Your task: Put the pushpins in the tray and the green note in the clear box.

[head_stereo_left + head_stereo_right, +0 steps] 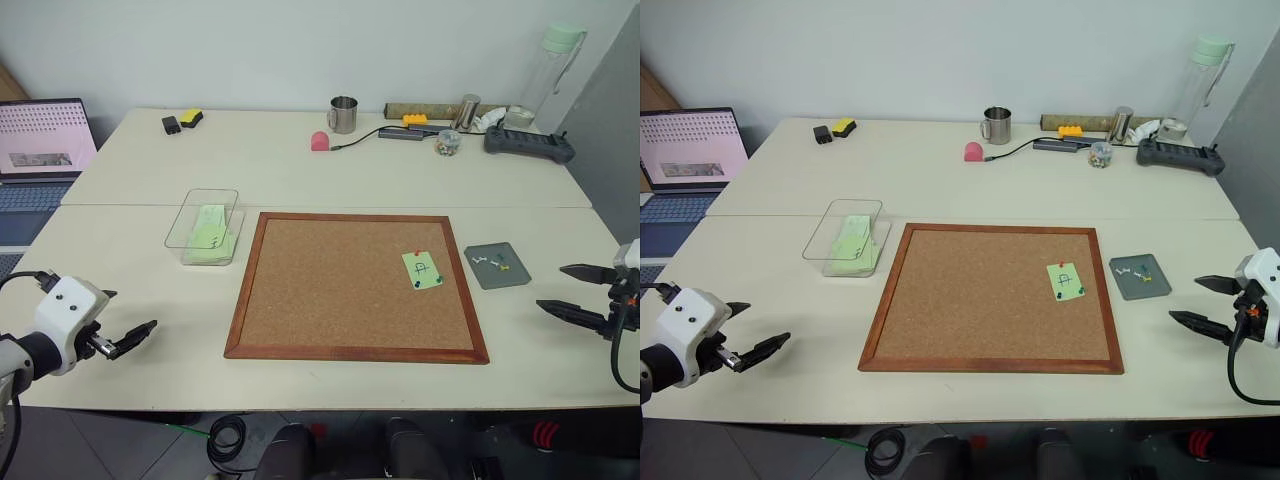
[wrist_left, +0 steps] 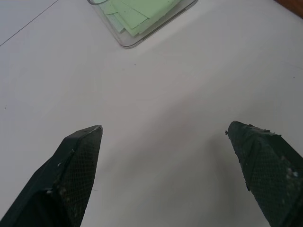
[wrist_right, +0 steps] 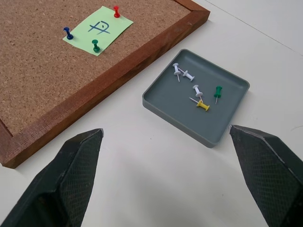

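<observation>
The green note (image 1: 422,270) is pinned near the right edge of the cork board (image 1: 340,290). Three pushpins hold it: red (image 3: 116,11), blue (image 3: 68,33) and green (image 3: 96,46). The grey tray (image 1: 512,274) lies just right of the board with several loose pins in it. The clear box (image 1: 190,215), left of the board, holds green paper slips. My right gripper (image 1: 550,286) hovers open to the right of the tray, pointing at it. My left gripper (image 1: 135,309) hovers open over bare table at the near left, short of the box.
A laptop (image 1: 40,140) sits at the far left. Along the back of the table are a metal mug (image 1: 343,114), a pink object (image 1: 319,141), a small jar of pins (image 1: 447,143), a black controller (image 1: 528,145) and a tall bottle (image 1: 555,60).
</observation>
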### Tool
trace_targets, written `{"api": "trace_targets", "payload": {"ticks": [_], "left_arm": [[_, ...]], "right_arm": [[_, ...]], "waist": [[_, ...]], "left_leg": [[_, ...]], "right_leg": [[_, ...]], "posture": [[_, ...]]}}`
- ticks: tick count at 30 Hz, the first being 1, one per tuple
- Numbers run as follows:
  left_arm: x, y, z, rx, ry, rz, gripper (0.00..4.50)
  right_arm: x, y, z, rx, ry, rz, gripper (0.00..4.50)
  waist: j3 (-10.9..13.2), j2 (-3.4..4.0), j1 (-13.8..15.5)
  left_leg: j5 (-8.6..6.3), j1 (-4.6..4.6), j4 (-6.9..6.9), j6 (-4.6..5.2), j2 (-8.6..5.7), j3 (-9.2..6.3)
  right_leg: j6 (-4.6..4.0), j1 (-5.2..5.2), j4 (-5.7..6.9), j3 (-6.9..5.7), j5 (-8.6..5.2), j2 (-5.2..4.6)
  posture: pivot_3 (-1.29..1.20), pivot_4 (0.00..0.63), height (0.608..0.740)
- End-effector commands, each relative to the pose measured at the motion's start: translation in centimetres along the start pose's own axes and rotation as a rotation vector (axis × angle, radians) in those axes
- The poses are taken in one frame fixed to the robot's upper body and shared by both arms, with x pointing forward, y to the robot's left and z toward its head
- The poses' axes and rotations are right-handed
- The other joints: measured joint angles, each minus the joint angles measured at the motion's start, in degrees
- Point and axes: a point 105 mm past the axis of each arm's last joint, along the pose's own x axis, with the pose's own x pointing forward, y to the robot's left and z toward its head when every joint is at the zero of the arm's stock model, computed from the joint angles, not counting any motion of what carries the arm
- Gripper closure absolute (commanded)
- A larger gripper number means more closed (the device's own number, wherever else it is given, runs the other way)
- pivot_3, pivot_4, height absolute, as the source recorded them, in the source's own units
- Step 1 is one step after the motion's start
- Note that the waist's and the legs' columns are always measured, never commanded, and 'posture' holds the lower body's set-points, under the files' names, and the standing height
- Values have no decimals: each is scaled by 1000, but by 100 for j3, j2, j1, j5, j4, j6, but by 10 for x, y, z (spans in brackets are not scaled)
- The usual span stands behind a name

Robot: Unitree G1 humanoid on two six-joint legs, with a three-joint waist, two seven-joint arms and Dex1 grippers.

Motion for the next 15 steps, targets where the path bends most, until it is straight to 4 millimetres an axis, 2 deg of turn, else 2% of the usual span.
{"api": "trace_targets", "payload": {"ticks": [1, 15], "left_arm": [[-8, 9, 18, 34, -53, 26, 0], [-5, 11, 10, 60, -20, 26, 0]], "right_arm": [[-7, -3, 10, -55, -5, -10, 36], [-2, -2, 10, -67, -10, -3, 36]], "waist": [[0, 0, 0], [0, 0, 0]], "left_leg": [[0, 0, 0, 0, 0, 0], [0, 1, 0, 0, 0, 1]], "right_leg": [[0, 0, 0, 0, 0, 0], [0, 0, 0, 1, 1, 0]], "posture": [[0, 150, 740], [0, 150, 740]]}}
